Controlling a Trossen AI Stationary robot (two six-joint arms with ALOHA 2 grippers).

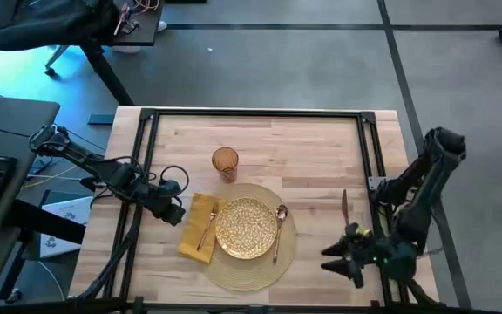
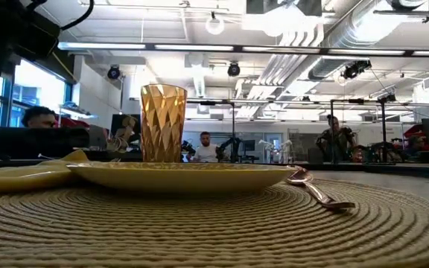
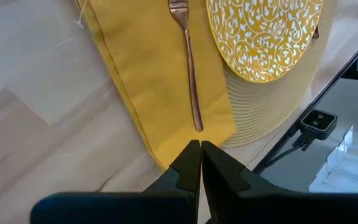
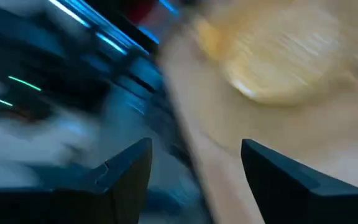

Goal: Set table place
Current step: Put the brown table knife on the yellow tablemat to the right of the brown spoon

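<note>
1. Setting mostly laid: large round tan woven placemat [image 1: 249, 262] sits near the front edge of the light butcher-block wood table [image 1: 312, 144], roughly centre.
2. On it, a shiny gold patterned round plate [image 1: 246, 228], about centred on the mat.
3. Mustard-yellow cloth napkin [image 1: 197, 242] lies just beside the plate on the left-arm side, partly overlapping the mat edge; a copper-toned fork [image 1: 208, 228] rests lengthwise on it.
4. Copper-toned spoon [image 1: 279, 228] lies on the mat at the plate's other side, bowl end pointing to the far edge.
5. Amber faceted glass tumbler [image 1: 225, 163] stands upright on bare wood behind the plate, just off the mat.
6. A dark slim utensil [image 1: 344, 206], prob. a knife, lies on bare wood well apart from the mat toward the right arm. Looks like the one piece not yet placed.
7. Left gripper [image 3: 200, 163]: fingers pressed together, holding nothing, hovering over the table just beside the napkin's near corner.
8. Right gripper [image 4: 196, 163]: fingers spread apart, empty, at the table's front right edge; its view is motion-blurred.
9. Judgement: nearly done; left to do is prob. getting that utensil beside the spoon.
</note>
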